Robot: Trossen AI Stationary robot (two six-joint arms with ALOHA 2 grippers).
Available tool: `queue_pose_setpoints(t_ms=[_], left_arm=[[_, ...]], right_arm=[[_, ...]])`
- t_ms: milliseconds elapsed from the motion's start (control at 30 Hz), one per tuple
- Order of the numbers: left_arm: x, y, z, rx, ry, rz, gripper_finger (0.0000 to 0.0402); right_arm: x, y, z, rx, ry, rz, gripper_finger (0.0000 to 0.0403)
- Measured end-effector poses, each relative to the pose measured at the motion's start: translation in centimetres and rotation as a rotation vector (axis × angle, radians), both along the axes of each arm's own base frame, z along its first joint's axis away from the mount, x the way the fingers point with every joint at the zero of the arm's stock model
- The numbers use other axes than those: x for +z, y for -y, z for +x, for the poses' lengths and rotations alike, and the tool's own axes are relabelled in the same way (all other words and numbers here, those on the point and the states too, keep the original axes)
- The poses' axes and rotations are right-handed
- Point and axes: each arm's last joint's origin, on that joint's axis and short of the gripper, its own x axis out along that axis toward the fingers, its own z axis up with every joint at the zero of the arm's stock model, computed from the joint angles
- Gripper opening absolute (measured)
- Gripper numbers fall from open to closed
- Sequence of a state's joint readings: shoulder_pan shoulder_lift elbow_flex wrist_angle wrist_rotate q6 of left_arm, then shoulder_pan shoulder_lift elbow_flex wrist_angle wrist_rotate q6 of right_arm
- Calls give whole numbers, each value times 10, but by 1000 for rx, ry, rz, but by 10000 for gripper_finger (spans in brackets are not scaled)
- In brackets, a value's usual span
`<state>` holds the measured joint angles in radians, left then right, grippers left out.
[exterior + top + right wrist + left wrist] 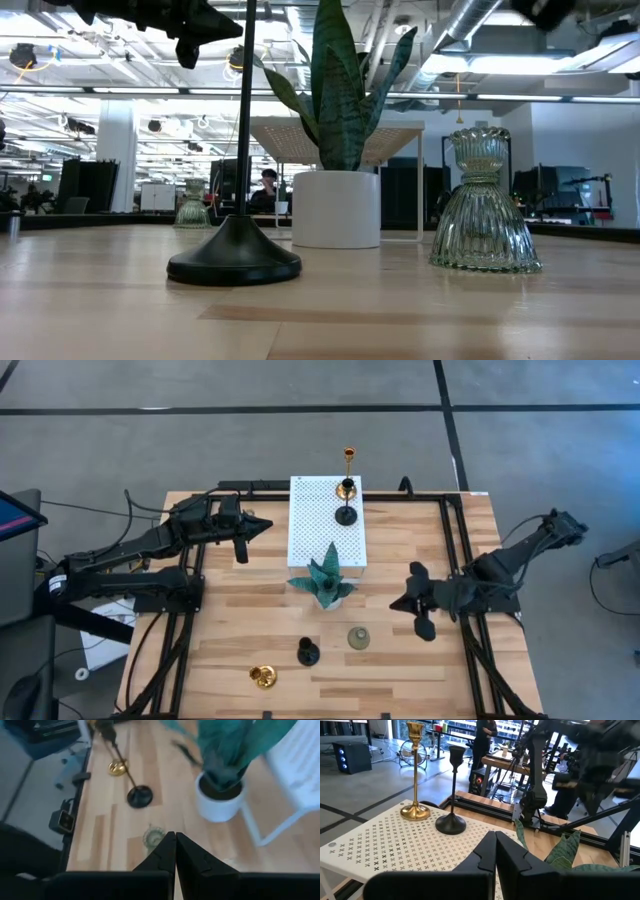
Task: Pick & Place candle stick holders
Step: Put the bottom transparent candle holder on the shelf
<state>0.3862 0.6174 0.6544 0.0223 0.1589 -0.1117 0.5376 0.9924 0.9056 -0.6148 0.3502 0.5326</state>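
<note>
On the white perforated board (315,535) a gold holder (349,460) and a black holder (346,510) stand upright on their bases; both show in the left wrist view, the gold holder (415,770) and the black holder (451,790). Near the table's front stand a second gold holder (263,677), a black holder (308,652) and a grey-green holder (358,637). My left gripper (265,527) is shut and empty, left of the board. My right gripper (397,603) is shut and empty, right of the teal plant.
The teal spiky plant (325,582) in a white pot (220,802) stands between the board and the front holders. A small grey-green glass piece (192,205) shows far off in the low view. Bare wood lies at the table's left and right front.
</note>
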Motion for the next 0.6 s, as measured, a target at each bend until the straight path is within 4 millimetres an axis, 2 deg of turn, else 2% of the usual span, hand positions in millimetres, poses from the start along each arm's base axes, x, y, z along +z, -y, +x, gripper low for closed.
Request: queue_pose_setpoints(t_ms=[167,300,467,600], left_arm=[[0,0,0,0,0,1,4],[0,0,0,0,0,1,4],[0,0,0,0,-1,3,4],[0,0,0,0,-1,2,4]], right_arm=[[-42,8,-2,55,5,87,0],[-67,9,-2,101,0,132,0],[-87,10,-7,118,-62,124,0],[-91,9,-8,146,-83,136,0]])
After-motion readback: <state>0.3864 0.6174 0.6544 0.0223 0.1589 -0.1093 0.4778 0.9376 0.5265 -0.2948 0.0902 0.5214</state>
